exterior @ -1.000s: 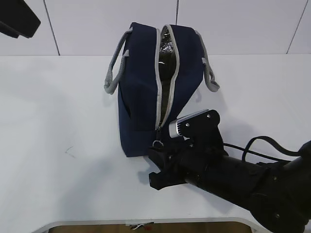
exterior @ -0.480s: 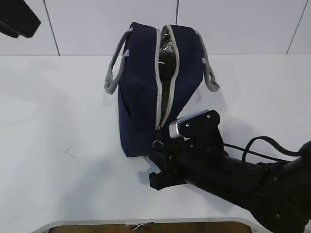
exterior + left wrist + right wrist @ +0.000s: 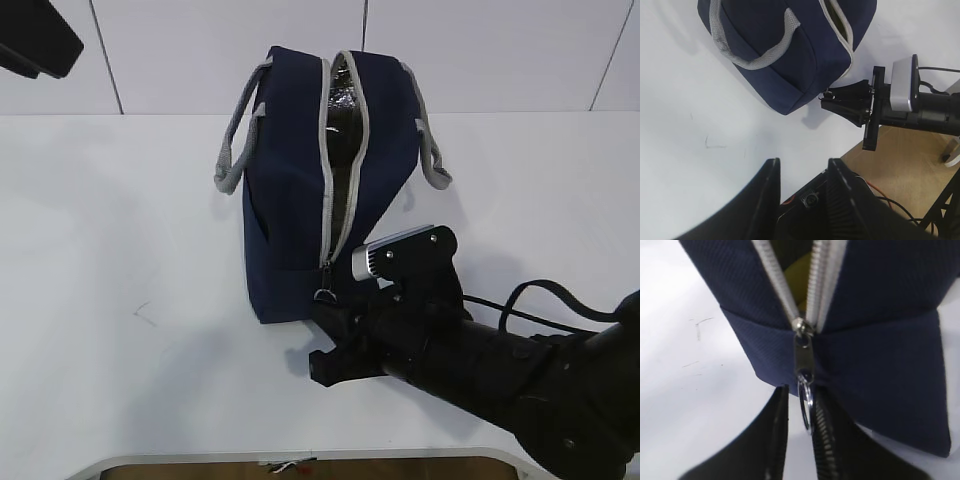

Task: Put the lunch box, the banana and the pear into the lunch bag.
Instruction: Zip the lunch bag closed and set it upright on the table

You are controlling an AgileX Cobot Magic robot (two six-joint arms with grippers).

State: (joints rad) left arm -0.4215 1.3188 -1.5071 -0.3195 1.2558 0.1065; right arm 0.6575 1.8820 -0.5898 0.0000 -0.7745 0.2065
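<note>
lunch bag (image 3: pixel 880 335) zipper ring (image 3: pixel 805 399) between right jaws

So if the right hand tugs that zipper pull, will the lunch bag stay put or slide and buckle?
The lunch bag looks like soft fabric, so its end would probably crumple toward the right hand. Nothing braces it: the left hand hovers clear, so it may slide. Its grey handles droop, clearly floppy.

White table (image 3: pixel 120 200); tiled wall (image 3: pixel 480 50)
</note>
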